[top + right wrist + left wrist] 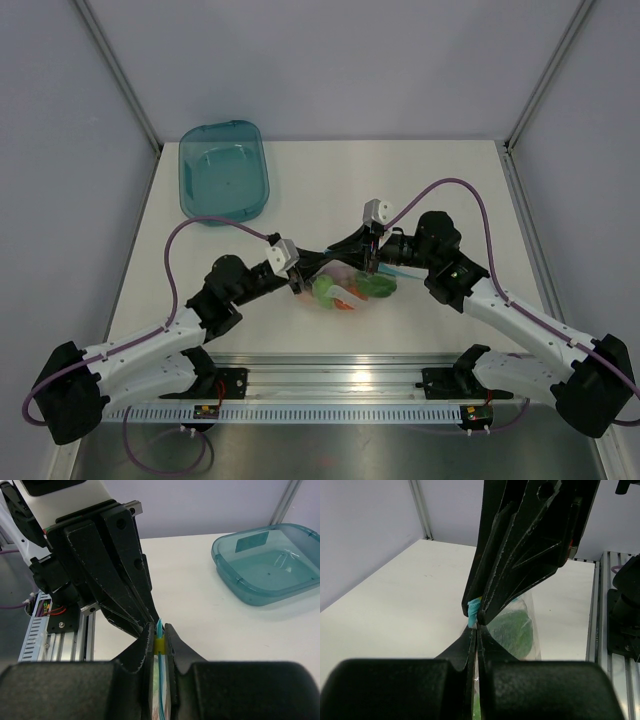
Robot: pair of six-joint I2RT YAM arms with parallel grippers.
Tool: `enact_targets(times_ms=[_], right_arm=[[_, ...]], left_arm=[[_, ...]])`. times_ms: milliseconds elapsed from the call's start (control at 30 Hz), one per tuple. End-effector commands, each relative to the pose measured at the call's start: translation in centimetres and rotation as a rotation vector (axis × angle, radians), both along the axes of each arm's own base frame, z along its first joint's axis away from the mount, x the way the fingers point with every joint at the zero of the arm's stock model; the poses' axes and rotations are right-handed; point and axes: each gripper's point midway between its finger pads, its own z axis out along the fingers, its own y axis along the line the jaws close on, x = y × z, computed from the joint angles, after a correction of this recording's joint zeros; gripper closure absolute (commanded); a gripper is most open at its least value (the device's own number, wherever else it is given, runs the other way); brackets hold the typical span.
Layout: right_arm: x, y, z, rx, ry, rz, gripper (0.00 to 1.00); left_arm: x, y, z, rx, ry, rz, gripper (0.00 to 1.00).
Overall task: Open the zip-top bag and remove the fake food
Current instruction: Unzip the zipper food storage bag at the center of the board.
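The zip-top bag point(352, 292) hangs above the white table between both arms, clear and crinkly. Fake food shows through it: green pieces point(378, 286), a pale green piece point(325, 291) and an orange one point(345, 305). My left gripper point(297, 285) is shut on the bag's left edge; in the left wrist view its jaws point(477, 630) pinch thin plastic below the teal zip strip point(473, 611), with a green piece point(512, 630) behind. My right gripper point(159, 630) is closed on the zip strip and its yellow slider point(159, 645), meeting the left gripper's fingers point(115, 585) tip to tip.
A teal translucent tub point(222, 168) stands at the back left of the table, also in the right wrist view point(270, 565). A metal rail point(340, 385) with both arm bases runs along the near edge. Grey walls enclose the table.
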Motion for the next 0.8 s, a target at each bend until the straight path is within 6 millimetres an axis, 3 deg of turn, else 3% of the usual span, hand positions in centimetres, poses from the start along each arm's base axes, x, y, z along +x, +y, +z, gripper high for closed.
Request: enact_targets(times_ms=[0,100,333,767], right_arm=[[-0.6,0.4,2.7,0.051,-0.047,0.033,0.95],[-0.4,0.6,2.3,0.037,-0.030,0.031,1.00],[-0.2,0.7,1.9,0.024,-0.012,0.025,1.00],[0.2,0.6,1.0,-0.010,0.008,0.002,1.00]], left_arm=[[0.5,0.2,3.0,-0.078,-0.025,0.027,1.00],[1.0,0.3,3.1,-0.082,-0.010,0.045,1.00],[3.3,2.2,3.6,-0.169,0.103,0.203,1.00],[4.9,5.9,4.4,-0.302,0.191,0.376,1.00]])
